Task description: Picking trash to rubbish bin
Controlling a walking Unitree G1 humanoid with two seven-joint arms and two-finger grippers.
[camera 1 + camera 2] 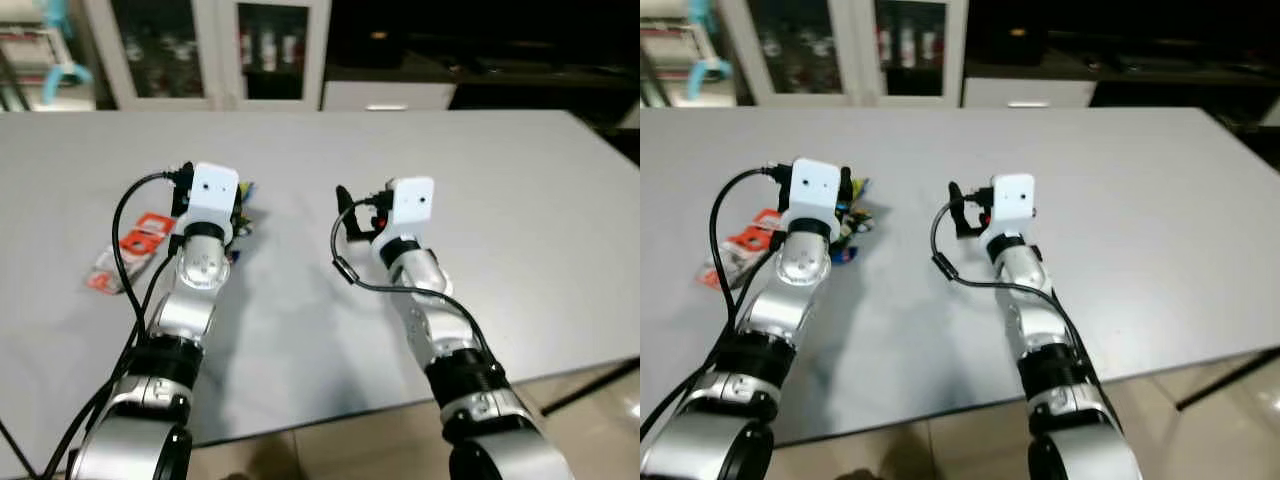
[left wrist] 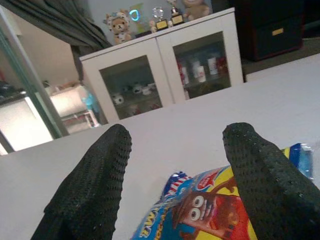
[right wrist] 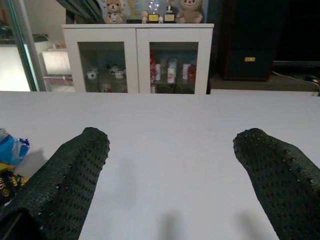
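Your left gripper (image 2: 172, 175) is spread wide over the colourful crinkled snack wrapper (image 2: 210, 207) with the cartoon face. The wrapper lies flat on the grey table (image 1: 480, 200), between and just below the two black mesh-textured fingers (image 2: 92, 185). No contact yet that I can make out. Looks like the approach step of the first pick: fingers straddle the trash, nothing grasped.

The next move calls for you to lower the gripper until the pads bracket the wrapper, then close. It's thin foil lying flat, so expect it to slide or crumple rather than lift cleanly; pinch a raised edge if you can find one.

From the head views, the left arm is stretched forward over the table, wrist camera block on top, with the wrapper's edge (image 1: 243, 212) poking out just beyond it. A second piece, a red-and-white flat packet (image 1: 130, 250), lies on the table just beside the left forearm, on its outer side. Leave it for later.

Your right gripper (image 3: 170, 175) is also wide open, holding nothing and aimed across bare tabletop. The right arm reaches forward, roughly level with the left and well apart from both pieces.

Beyond the table stands a white glass-door cabinet (image 3: 137, 57). I can't spot a rubbish bin from here, so you'll need to locate it once the wrapper is held.
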